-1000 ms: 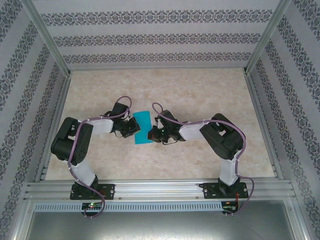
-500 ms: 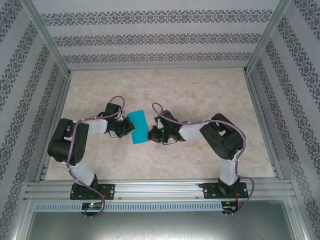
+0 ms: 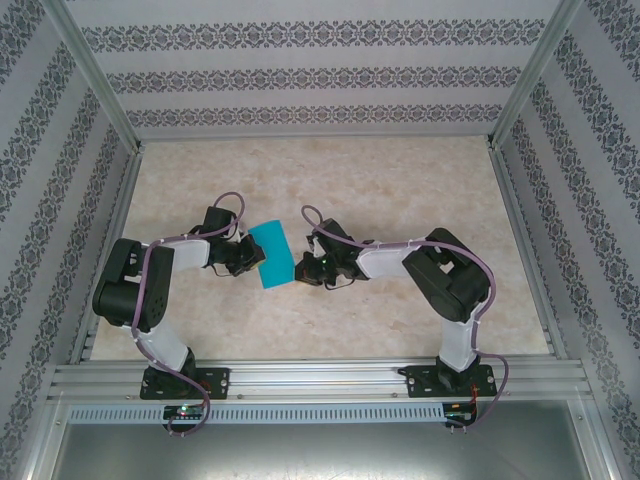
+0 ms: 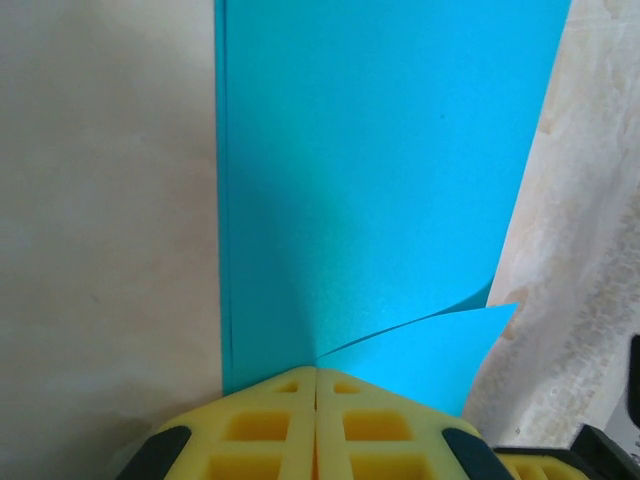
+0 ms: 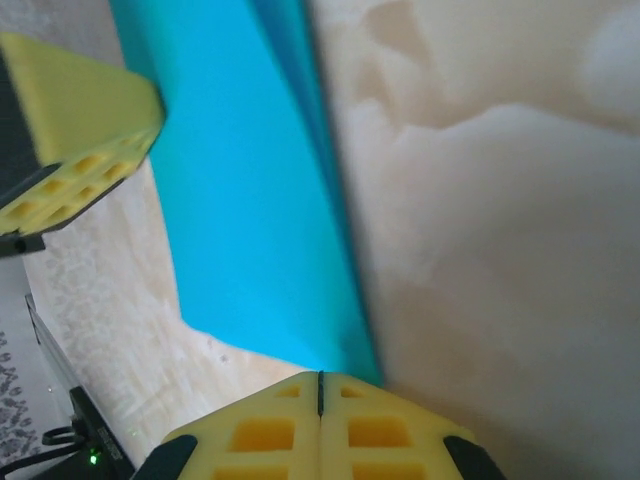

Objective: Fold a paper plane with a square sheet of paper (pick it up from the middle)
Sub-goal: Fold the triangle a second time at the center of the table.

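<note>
Both jaws of the left gripper (image 4: 316,372) are pressed together on one edge of the square sheet of paper (image 4: 370,180), where a loose corner curls away. The right gripper (image 5: 320,376), likewise closed, pinches the opposite edge. The teal sheet stretches between the two, near the middle of the table (image 3: 400,180).

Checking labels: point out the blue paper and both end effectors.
blue paper (image 3: 272,254), top external view, centre of the sheet.
left end effector (image 4: 316,373), left wrist view, seam between the yellow fingertips.
right end effector (image 5: 320,379), right wrist view, seam between the yellow fingertips.
</note>
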